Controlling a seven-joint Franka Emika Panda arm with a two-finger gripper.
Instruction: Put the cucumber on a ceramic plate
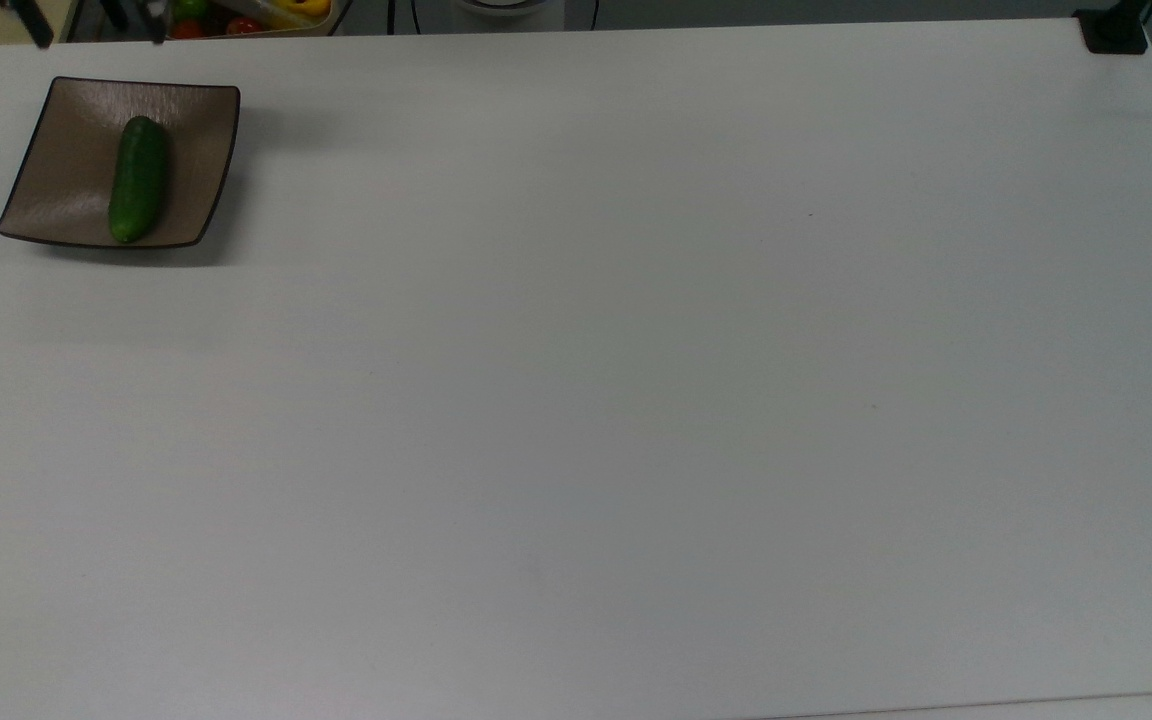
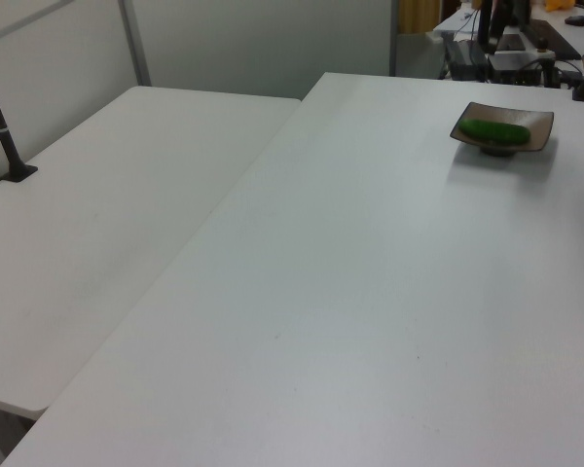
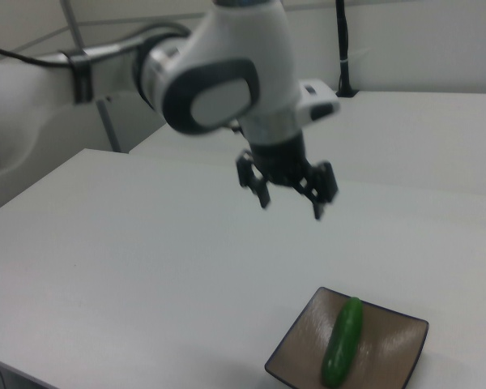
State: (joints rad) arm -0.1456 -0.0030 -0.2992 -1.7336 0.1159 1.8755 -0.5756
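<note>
Your cucumber [image 1: 138, 179] lies loose on the ceramic plate [image 1: 66, 150]; firm, smooth, likely slippery, so grip mid-length with the spread, empty hand [image 3: 290, 198].

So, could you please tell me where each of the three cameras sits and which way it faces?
Top view: overhead, looking down on the white table, with the ceramic plate at the top view's upper left.
Left view: raised above the table's far end, facing along it toward the ceramic plate.
Right view: close beside the ceramic plate, facing the arm and its open gripper.
All three show the cucumber on the plate.
</note>
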